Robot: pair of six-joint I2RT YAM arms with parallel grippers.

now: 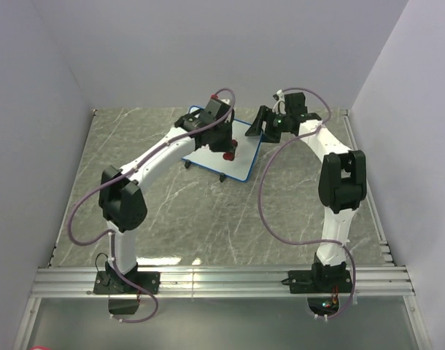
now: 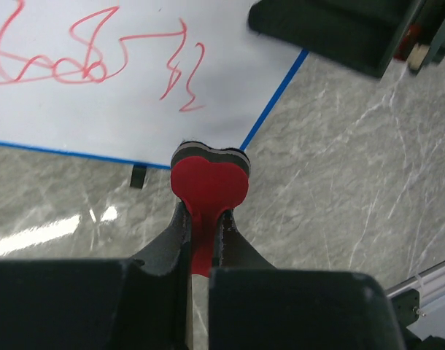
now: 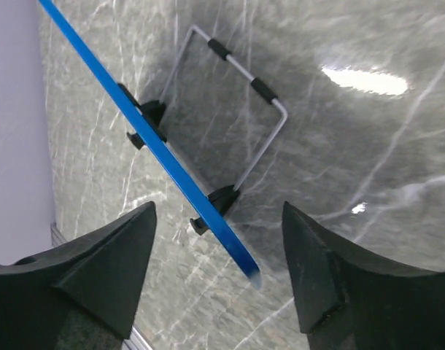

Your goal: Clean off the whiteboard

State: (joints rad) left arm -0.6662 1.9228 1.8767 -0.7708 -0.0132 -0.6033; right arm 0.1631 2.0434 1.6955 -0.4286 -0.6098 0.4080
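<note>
Step in hand, as I judge it: bringing the eraser to the board, wiping not yet begun. Red scribbles (image 2: 91, 58) cover the whiteboard (image 1: 244, 159) and look untouched.

Whiteboard sits propped at a tilt on its wire stand (image 3: 259, 138), far out on the marble-patterned tabletop (image 1: 171, 211), between the two wrists.

Left gripper (image 2: 204, 219): fingers are pinched tight on a red eraser (image 2: 209, 182) with a dark felt layer. In the left wrist view, the pad's end lies at the whiteboard's blue frame, near one corner, with the scribbles further in across the white face. Cannot tell whether the felt touches the surface.

Right gripper (image 3: 219, 219): fingers (image 3: 98, 270) are spread wide, straddling the whiteboard's blue edge seen edge-on, one finger to each side and neither touching it. Reads as readiness to brace the board, though nothing is held.

Next move, my estimate: the right fingers close on the frame to steady the board, then the left arm carries the felt onto the white face and sweeps across the scribbles with light pressure. The propped board could slide or tip if pushed unbraced.

Pose: the left arm reaches forward in a long arch, wrist pitched down over the whiteboard's face. The right arm is folded more upright, its wrist turned inward toward the whiteboard's right edge.
</note>
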